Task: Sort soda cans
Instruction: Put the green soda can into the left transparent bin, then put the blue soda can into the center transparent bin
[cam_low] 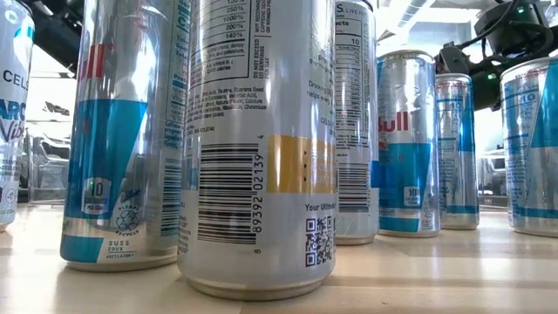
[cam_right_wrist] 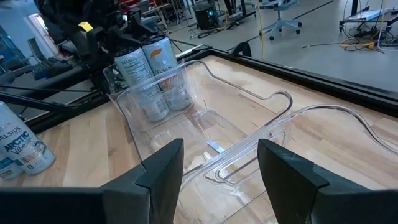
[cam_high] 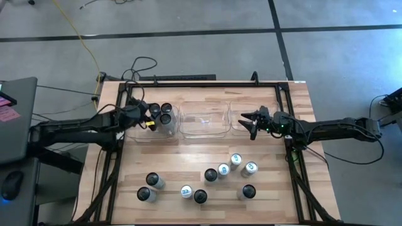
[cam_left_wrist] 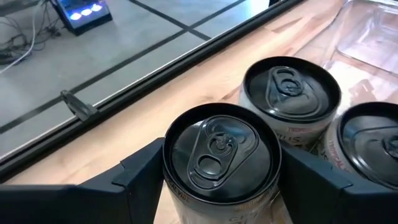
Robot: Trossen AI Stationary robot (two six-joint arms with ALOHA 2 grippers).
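Observation:
My left gripper (cam_high: 152,113) is over the clear left bin (cam_high: 141,133) and is opening around a dark-topped soda can (cam_left_wrist: 221,155). Two more dark-topped cans (cam_left_wrist: 289,93) (cam_left_wrist: 373,143) stand upright in that bin beside it. My right gripper (cam_right_wrist: 221,168) is open and empty above the clear right bin (cam_high: 239,129). Several loose cans stand upright on the near half of the table: dark-topped ones (cam_high: 152,180) (cam_high: 200,196) and light-topped ones (cam_high: 236,160) (cam_high: 186,191). My left gripper has the dark-topped can between its two fingers (cam_left_wrist: 140,174), on opposite sides of the can's wall just below the top rim (cam_left_wrist: 171,186). The can is upright. Whether its base rests on the bin floor is hidden by the can itself.
An empty clear middle bin (cam_high: 204,122) stands between the other two. A black frame rail (cam_high: 207,82) runs along the table's far edge, with rails down both sides. Bare wood lies between the bins and the loose cans.

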